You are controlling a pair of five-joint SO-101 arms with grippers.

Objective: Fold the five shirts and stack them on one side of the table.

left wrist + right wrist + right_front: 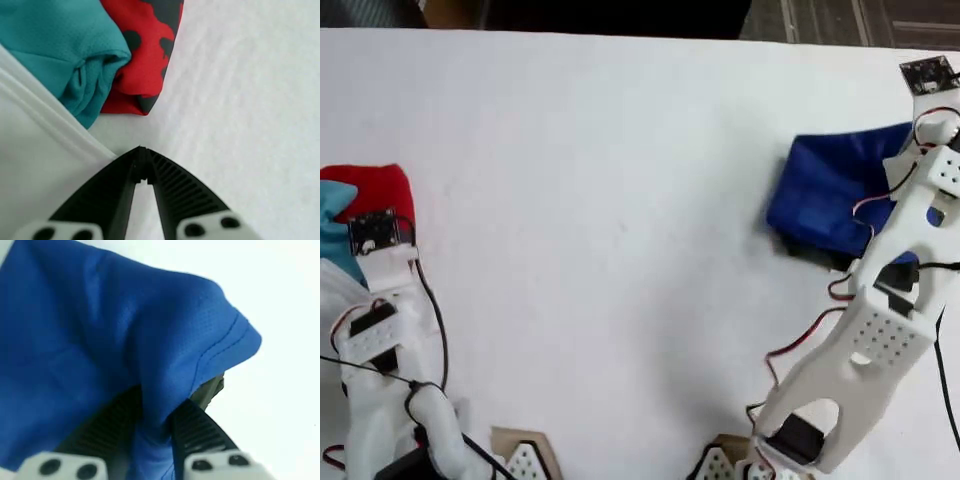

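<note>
White table (620, 200). Blue mesh shirt (830, 195) lies bunched at table's right edge. White shirt (35, 165), teal mesh shirt (55, 45) and black-spotted red shirt (145, 55) are heaped at its left edge. Right gripper (160, 412) pinches a blue fold; left gripper (142, 165) is pressed together, holding nothing.

Bare table (620, 200) is lying open across the whole middle, giving free passage between the two sides. The blue shirt (825, 200) and the right arm (875, 340) are crowding the right edge; the red shirt (380, 185), teal shirt (55, 40) and white shirt (35, 170) are bunching beside the left arm (375, 340), blocking the left edge
</note>
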